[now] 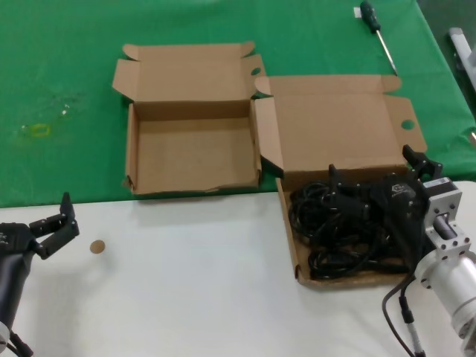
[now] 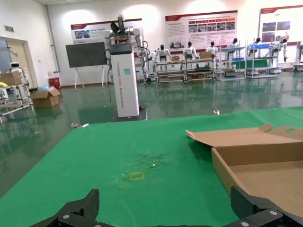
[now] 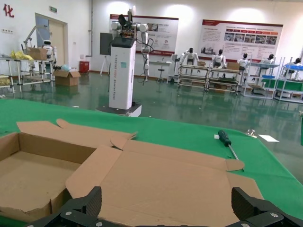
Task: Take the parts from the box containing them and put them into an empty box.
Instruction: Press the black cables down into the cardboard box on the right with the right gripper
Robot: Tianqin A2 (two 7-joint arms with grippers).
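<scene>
The smaller box (image 1: 195, 152) lies open upward with bare cardboard floor, its raised lid (image 1: 186, 71) standing behind it and the wider box's lid flap (image 1: 269, 134) leaning in just beside its right wall, so the way in is from above or over the ragged low front wall. The wider box (image 1: 291, 245) is crowded with tangled black cords (image 1: 342, 227), and the right gripper (image 1: 379, 178), fingers spread apart, sits over its right side, leaving little room there. White tabletop (image 1: 201, 290) in front is open apart from a small brown disc (image 1: 97, 246) near the left gripper (image 1: 65, 223); the screwdriver (image 1: 378, 33) lies well behind on green cloth (image 1: 67, 44).
</scene>
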